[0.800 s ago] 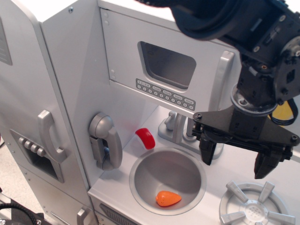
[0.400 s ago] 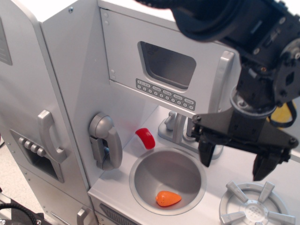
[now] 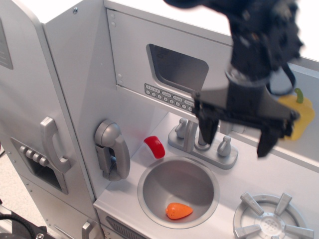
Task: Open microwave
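The microwave (image 3: 134, 55) is the silver-grey compartment at the top middle. Its flat door has a rounded window (image 3: 177, 68) and a row of small buttons (image 3: 167, 96), and it lies flush and shut. My black gripper (image 3: 237, 135) hangs in front of the door's right side, blurred by motion. It is open and empty, with its left finger (image 3: 206, 128) above the faucet and its right finger further right. The arm hides the door's vertical handle.
A wall phone (image 3: 112, 149) hangs below the microwave at the left. The fridge door with its curved handle (image 3: 52, 144) is at far left. The sink (image 3: 149, 191) holds an orange toy (image 3: 178, 210). There is also a red piece (image 3: 155, 147), a faucet (image 3: 184, 132), a yellow pepper (image 3: 301, 117) and a burner (image 3: 266, 219).
The gripper has risen and moved left, from above the counter beside the sink to in front of the microwave door's right side, now covering the handle. It stays open.
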Controlling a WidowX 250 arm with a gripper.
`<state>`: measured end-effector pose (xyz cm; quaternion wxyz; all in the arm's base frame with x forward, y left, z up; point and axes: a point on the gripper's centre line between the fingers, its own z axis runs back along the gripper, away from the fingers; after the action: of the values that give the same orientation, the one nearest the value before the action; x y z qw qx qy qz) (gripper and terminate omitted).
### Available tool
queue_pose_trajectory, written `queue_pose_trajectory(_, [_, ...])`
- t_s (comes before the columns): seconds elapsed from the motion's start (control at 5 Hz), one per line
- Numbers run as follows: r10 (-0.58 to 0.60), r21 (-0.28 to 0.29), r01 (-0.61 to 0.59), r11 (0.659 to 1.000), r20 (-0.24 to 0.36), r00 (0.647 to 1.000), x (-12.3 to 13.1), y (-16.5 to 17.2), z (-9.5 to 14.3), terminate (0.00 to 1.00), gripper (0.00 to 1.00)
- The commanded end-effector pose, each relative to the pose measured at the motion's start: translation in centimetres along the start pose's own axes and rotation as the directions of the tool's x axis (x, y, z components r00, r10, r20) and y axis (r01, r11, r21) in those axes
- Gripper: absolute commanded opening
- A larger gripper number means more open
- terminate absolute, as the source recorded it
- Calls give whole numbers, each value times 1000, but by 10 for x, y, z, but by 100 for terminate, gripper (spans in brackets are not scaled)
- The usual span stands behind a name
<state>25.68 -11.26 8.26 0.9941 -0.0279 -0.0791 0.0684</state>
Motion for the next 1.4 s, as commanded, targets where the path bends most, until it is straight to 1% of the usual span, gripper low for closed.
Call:
queue_pose_trajectory(0.0, [30, -71, -23, 997, 98, 995, 45, 3, 27, 0, 100])
queue_pose_trajectory(0.2, [9, -63, -1, 998, 128, 992, 53, -3, 24, 0, 100])
queue_pose_trajectory(0.4, [4, -29, 0, 1000, 153, 988, 60, -2, 19, 0, 100])
queue_pose_trajectory(0.6, [-31, 31, 25, 999, 204, 979, 59, 0, 14, 0, 100])
queue_pose_trajectory(0.8, [-51, 23, 47, 999, 209, 977, 59, 0, 14, 0, 0])
queue_pose_trajectory(1.0, [-85, 33, 80, 996, 220, 972, 58, 2, 15, 0, 0])
queue_pose_trajectory(1.2, [-90, 14, 89, 996, 263, 961, 57, 5, 16, 0, 0])
